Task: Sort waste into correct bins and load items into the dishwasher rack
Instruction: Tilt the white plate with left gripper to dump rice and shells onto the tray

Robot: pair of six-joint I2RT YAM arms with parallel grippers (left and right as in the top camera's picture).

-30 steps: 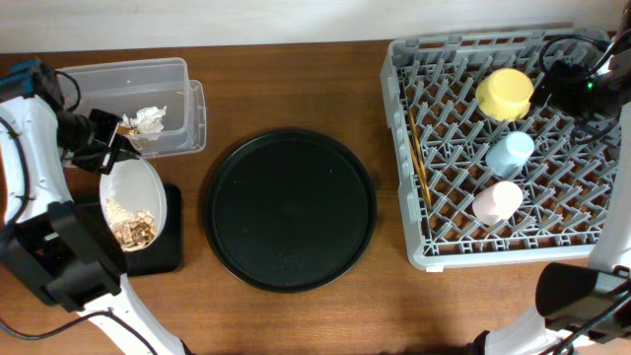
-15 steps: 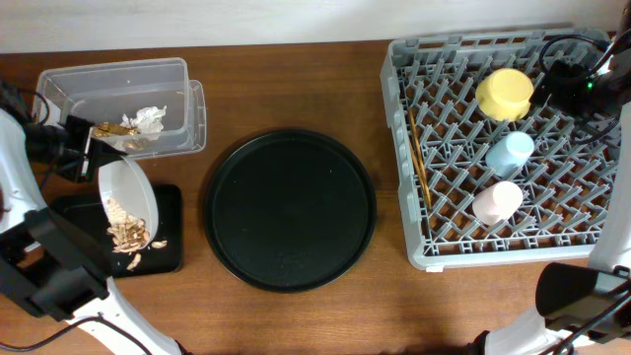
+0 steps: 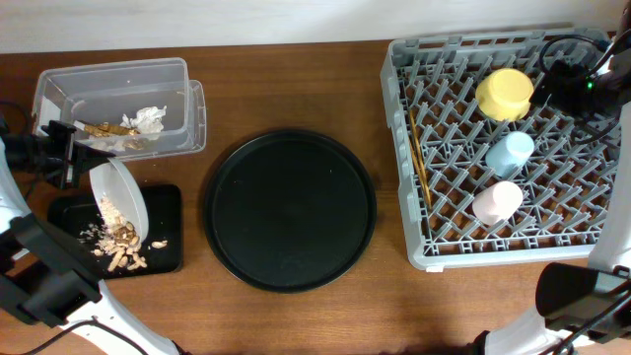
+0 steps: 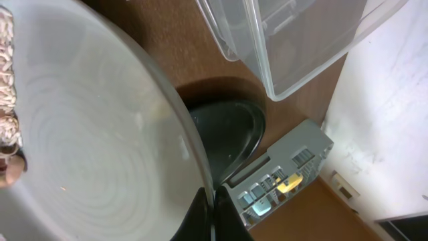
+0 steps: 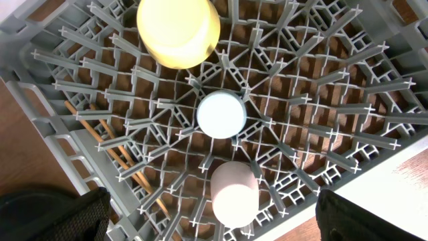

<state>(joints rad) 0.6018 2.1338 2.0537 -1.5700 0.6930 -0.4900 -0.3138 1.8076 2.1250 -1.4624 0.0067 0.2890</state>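
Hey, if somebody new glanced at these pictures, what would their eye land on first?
Probably the grey plate at far left, gripped by the left tool and tilted steeply over the shallow black tray, with crumbs scattered below it. Next, the round black tray in the middle, and the grey rack at right holding a yellow bowl, blue cup and pink cup.

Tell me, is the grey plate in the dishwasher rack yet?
No, the grey plate is tilted over the shallow black tray at the left, well apart from the dishwasher rack.
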